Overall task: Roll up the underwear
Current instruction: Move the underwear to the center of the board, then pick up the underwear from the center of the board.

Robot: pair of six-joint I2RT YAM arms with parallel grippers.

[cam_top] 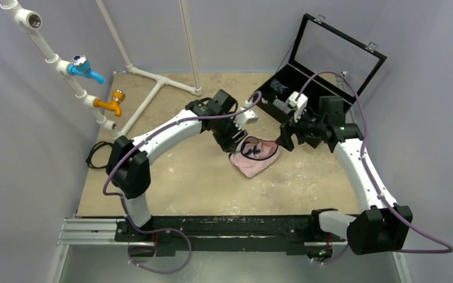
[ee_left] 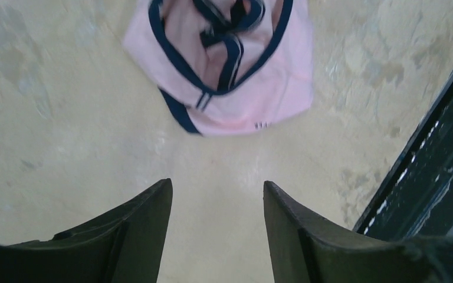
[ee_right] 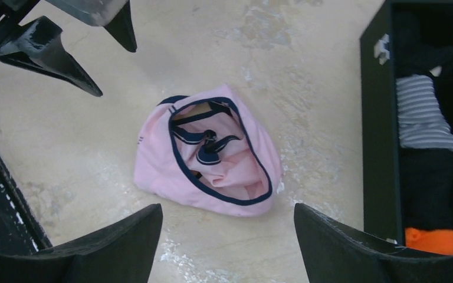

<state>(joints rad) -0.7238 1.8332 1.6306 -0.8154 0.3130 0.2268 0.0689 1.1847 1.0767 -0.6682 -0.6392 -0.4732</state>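
The underwear (cam_top: pixel 253 158) is a crumpled pale pink piece with dark navy trim, lying loose on the tan table between the two arms. It fills the top of the left wrist view (ee_left: pixel 224 71) and the middle of the right wrist view (ee_right: pixel 209 154). My left gripper (cam_top: pixel 233 143) hovers just left of it, open and empty, its fingers (ee_left: pixel 147 224) a short way from the cloth. My right gripper (cam_top: pixel 284 141) hovers just right of it, wide open and empty. The left gripper's fingertips (ee_right: pixel 88 88) show at the top left of the right wrist view.
An open black case (cam_top: pixel 312 76) stands at the back right, lid up. Inside it lie a grey-striped rolled cloth (ee_right: pixel 422 112) and an orange rolled cloth (ee_right: pixel 439 240). White pipes with a blue tap (cam_top: pixel 85 69) and an orange tap (cam_top: pixel 111 103) run along the left.
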